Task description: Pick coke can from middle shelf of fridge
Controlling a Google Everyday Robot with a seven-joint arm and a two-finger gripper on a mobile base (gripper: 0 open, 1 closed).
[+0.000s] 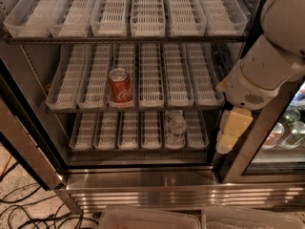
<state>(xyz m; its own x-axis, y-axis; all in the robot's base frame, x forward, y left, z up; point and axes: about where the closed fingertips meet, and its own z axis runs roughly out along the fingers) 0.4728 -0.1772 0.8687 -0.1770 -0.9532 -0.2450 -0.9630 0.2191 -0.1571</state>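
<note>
The coke can (120, 87) is red with a white script logo and a silver top. It stands upright near the front of a lane tray left of centre on the middle shelf (177, 80) of the open fridge (143, 186). My gripper (229, 131) hangs pointing down at the right edge of the fridge opening, under the white arm (267, 66). It is well right of the can, slightly lower, and apart from it. It holds nothing that I can see.
A clear bottle (177, 126) stands on the bottom shelf, right of centre. A glass door (286, 132) at the right shows more bottles behind it. Cables (28, 209) lie on the floor at the left. Two pale bins (152, 219) sit below.
</note>
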